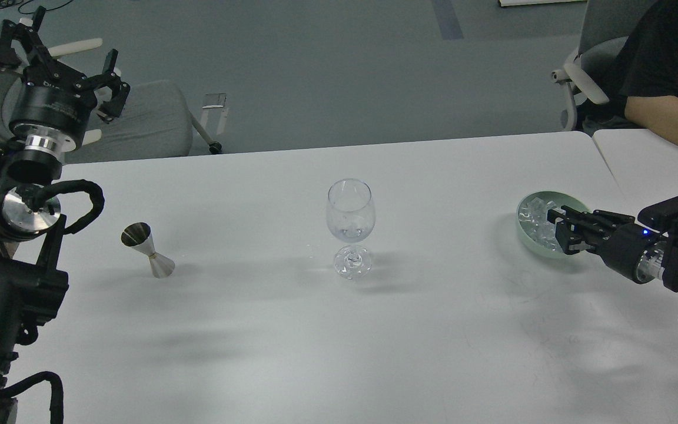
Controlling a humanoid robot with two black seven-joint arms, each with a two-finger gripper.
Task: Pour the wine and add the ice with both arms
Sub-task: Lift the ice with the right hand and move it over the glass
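Note:
A clear wine glass [350,219] stands upright at the table's middle with a little clear liquid at the bottom of its bowl. Clear ice cubes [534,215] lie in a pale green bowl [524,235] at the right. My right gripper [559,227] reaches into that bowl from the right. Its fingers are closing among the cubes, and I can't see whether a cube is held. My left gripper [59,59] is open and empty, raised high at the far left beyond the table's back edge. A steel jigger [148,250] stands on the table below it.
A person's forearm [668,121] rests on a second table [657,165] at the back right. Grey chairs [150,121] stand behind the table at the left and right. A few small drops lie just left of the glass foot.

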